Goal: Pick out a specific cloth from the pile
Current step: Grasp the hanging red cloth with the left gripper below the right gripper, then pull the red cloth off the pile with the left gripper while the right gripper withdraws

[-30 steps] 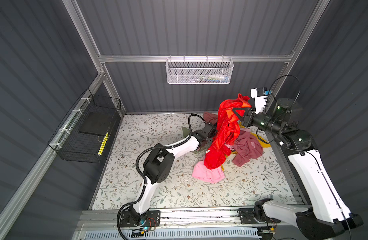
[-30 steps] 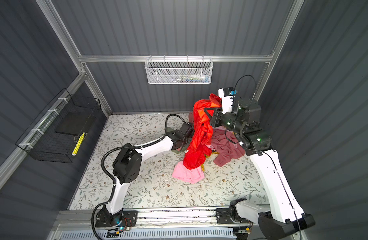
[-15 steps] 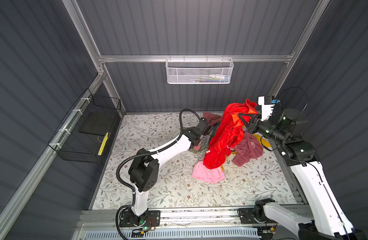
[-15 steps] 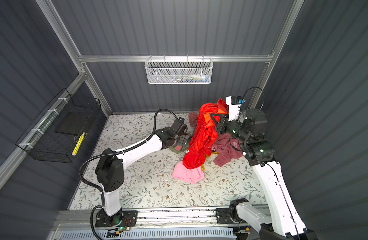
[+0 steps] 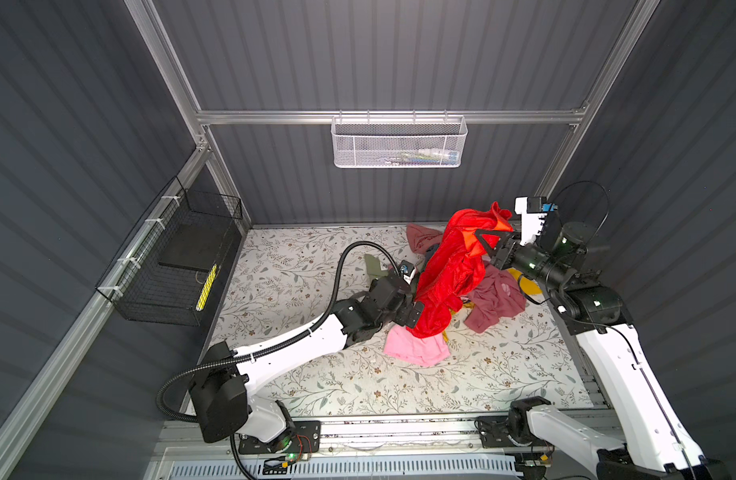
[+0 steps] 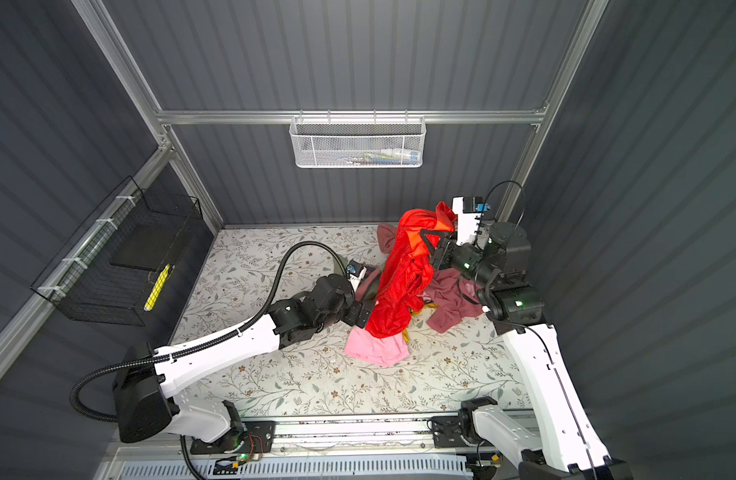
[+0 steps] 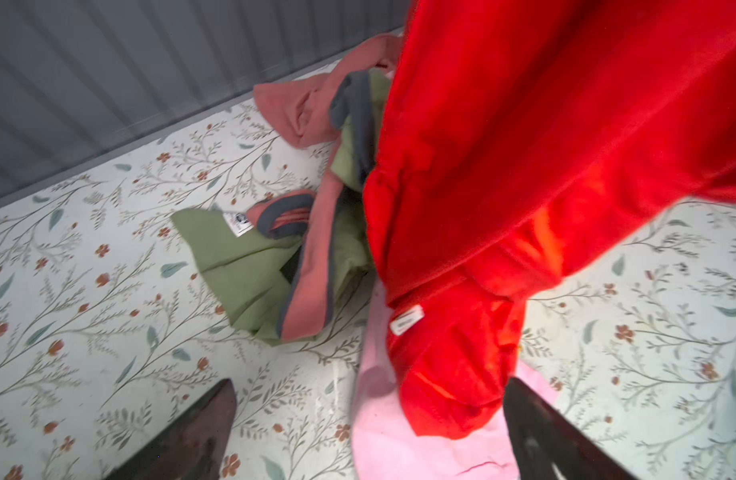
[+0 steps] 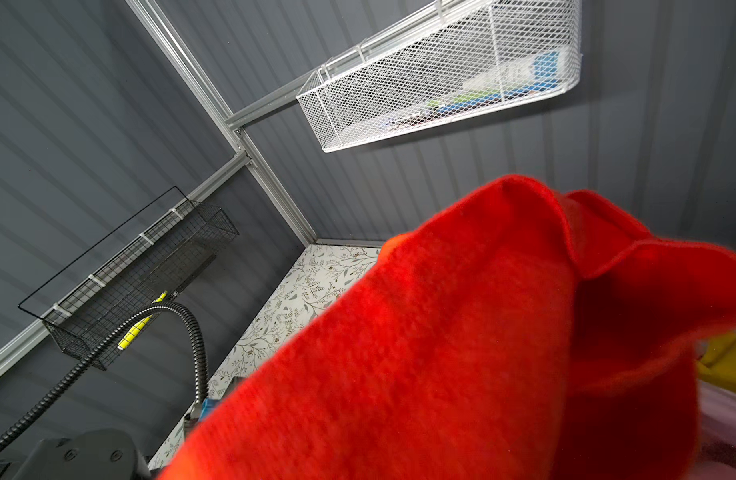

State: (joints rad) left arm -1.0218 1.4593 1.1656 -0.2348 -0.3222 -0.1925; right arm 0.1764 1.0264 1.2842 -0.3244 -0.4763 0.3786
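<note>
The pile [image 5: 495, 299] lies far right on the table [image 5: 283, 270]. The cloth [image 5: 449, 266] hangs over the pile's left side, its top in the right hand [image 5: 482, 239] above the pile. The left hand [image 5: 412, 316] sits just left of the pile, a wire basket [image 5: 171, 266] well left.

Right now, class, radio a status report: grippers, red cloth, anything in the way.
Right gripper shut on red cloth, lifted high. Left gripper open beside its hanging end. Tail rests on light pink cloth, not clear of pile.
</note>
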